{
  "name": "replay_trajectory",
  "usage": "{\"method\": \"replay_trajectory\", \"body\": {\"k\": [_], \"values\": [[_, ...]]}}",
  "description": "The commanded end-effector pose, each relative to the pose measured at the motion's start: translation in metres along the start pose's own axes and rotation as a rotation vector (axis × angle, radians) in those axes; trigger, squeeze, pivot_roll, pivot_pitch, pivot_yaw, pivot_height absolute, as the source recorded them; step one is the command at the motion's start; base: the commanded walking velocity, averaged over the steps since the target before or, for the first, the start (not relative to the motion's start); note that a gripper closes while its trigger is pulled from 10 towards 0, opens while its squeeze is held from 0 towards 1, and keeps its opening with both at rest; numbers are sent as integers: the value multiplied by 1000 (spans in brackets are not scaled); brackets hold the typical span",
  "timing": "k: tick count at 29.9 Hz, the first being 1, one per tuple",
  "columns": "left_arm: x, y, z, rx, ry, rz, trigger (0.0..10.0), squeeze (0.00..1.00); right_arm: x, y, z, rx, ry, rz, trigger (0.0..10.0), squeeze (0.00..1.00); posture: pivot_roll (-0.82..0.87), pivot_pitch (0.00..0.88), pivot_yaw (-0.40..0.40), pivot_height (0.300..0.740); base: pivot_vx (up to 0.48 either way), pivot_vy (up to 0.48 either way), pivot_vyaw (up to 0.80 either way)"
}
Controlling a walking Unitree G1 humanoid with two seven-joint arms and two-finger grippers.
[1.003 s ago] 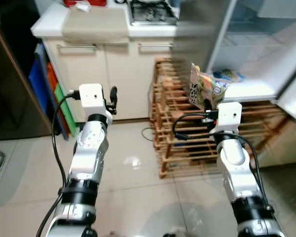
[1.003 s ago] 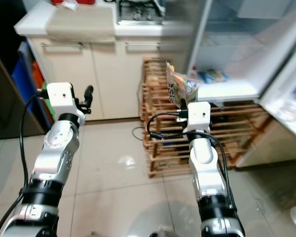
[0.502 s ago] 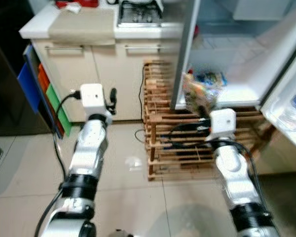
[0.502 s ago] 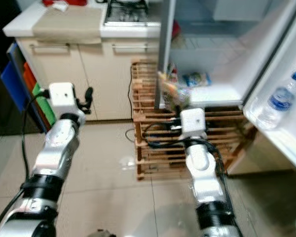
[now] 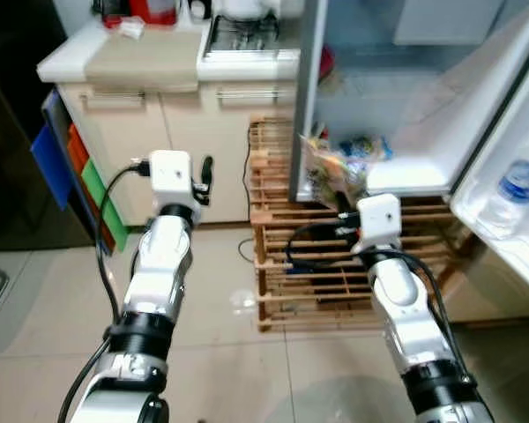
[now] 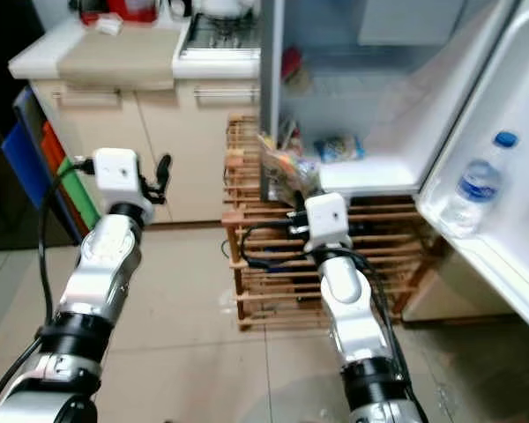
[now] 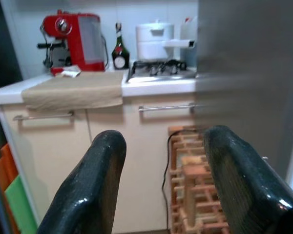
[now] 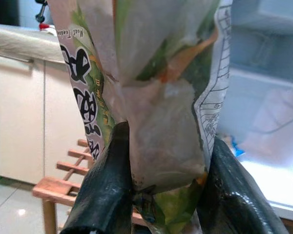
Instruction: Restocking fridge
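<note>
The fridge (image 5: 406,79) stands open on the far right of what we see, its pale interior lit and its steel side panel (image 5: 310,88) facing us, while the open door (image 6: 502,194) swings out at the right edge with a water bottle (image 6: 473,189) seated in its door shelf. To the left of the fridge we have a cream kitchen cabinet (image 5: 159,132) with a white countertop, a beige cloth (image 7: 75,90) draped over its front edge, a gas hob (image 7: 161,70) and, at the far end, a red coffee machine (image 7: 71,36), a dark bottle (image 7: 118,48) and a white pot (image 7: 154,41). A wooden slatted rack (image 5: 309,264) sits on the tiled floor (image 5: 44,308) beneath the fridge's open compartment, between the cabinet and the door. Flat blue, orange and green items (image 5: 75,172) lean against the cabinet's left side. Our right gripper (image 8: 161,195) is raised in front of the rack, just below the fridge's lower ledge, its two black fingers (image 8: 107,180) pinching the bottom of a printed food bag (image 8: 151,97), which stands upright above them near the steel panel. A small blue packet (image 6: 339,145) lies on the fridge's bottom shelf beyond the bag. Our left gripper (image 7: 163,195) hovers in front of the cabinet, well left of the fridge, fingers spread apart and holding nothing.
</note>
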State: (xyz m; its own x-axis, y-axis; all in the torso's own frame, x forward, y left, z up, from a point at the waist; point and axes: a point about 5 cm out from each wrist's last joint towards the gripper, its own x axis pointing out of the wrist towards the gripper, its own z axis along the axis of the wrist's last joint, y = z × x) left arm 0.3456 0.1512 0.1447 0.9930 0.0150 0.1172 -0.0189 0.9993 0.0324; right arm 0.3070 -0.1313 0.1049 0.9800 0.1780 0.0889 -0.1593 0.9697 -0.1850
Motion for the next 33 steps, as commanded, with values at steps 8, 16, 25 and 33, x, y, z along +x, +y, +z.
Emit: {"method": "replay_trajectory", "body": {"k": [8,16,25,33], "values": [[2,-2,-1,-17,8,7,10000,0,5,-6,10,-5,-43,-13,0,0,-69,0,27,740,432,0,0],[2,0,-1,-32,1,17,10000,0,5,-5,10,-4,-46,-5,0,0,-67,2,28,740,456,0,0],[2,-3,3,-11,-23,3,10000,0,5,-5,9,-5,-38,-8,0,0,-61,9,26,740,290,0,0],[0,-6,3,8,-24,-14,10000,0,5,-28,-9,80,83,-165,0,0,-57,15,27,740,0,0,0]]}}
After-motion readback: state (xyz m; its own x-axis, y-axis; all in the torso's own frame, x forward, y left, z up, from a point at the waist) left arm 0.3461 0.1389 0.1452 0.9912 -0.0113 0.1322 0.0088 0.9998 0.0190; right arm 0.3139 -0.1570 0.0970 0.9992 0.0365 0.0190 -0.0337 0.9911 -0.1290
